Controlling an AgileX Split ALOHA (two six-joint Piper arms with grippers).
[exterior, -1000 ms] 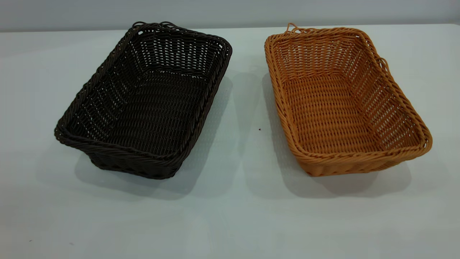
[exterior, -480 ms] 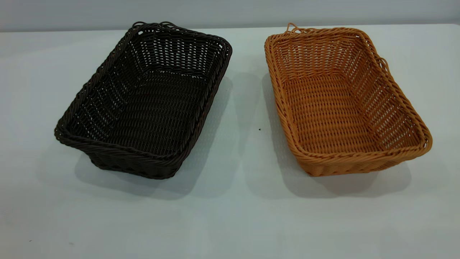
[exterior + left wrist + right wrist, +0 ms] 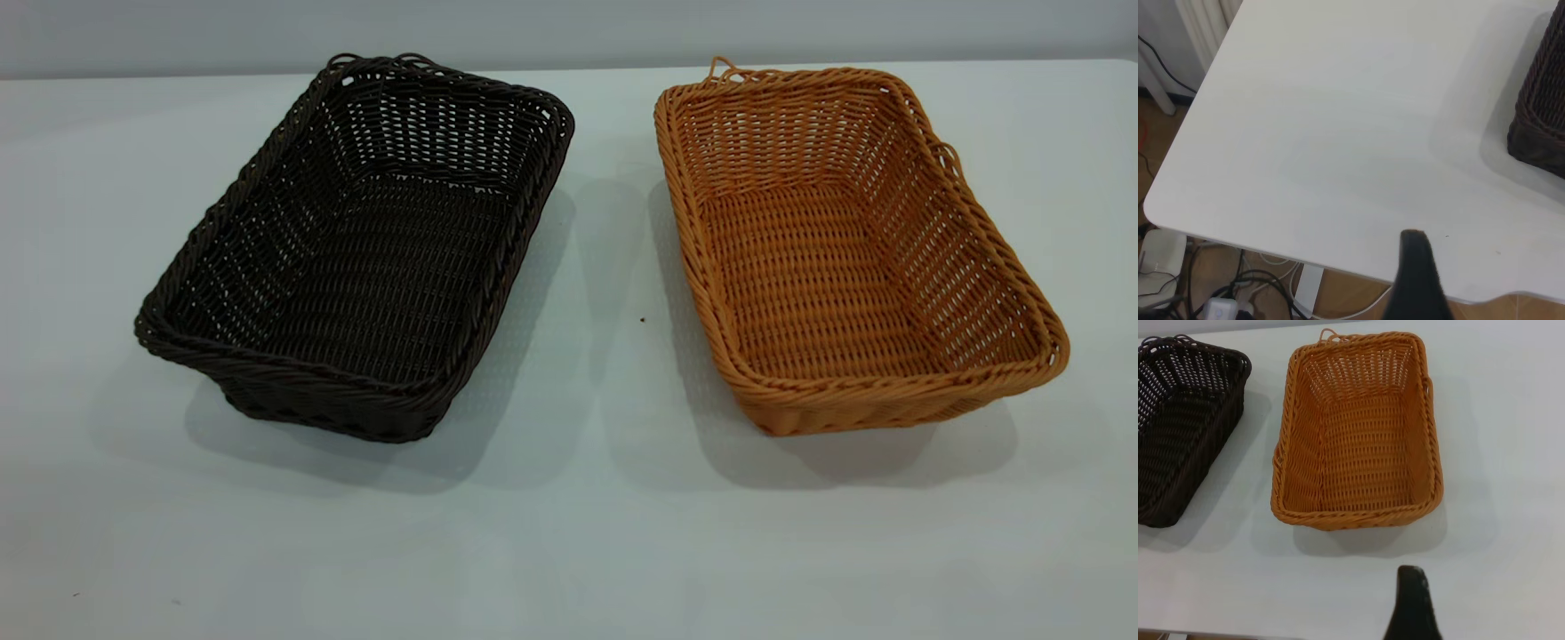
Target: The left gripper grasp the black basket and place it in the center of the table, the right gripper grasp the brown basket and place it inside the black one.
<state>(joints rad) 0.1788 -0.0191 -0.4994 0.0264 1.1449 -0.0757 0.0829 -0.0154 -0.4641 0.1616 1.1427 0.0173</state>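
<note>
The black basket (image 3: 356,249) stands on the table (image 3: 587,533) at the left, and the brown basket (image 3: 845,249) stands at the right with a gap between them. Both are upright and empty. Neither gripper shows in the exterior view. In the left wrist view my left gripper (image 3: 1413,235) shows as one dark tip over the table's front edge, well away from the black basket (image 3: 1541,113). In the right wrist view my right gripper (image 3: 1410,570) shows as one dark tip above bare table, short of the brown basket (image 3: 1358,433). Both hold nothing.
The left wrist view shows the table's edge (image 3: 1238,237), with cables and a white box (image 3: 1158,257) on the wooden floor below it. The black basket (image 3: 1185,420) lies beside the brown one in the right wrist view. A grey wall runs behind the table.
</note>
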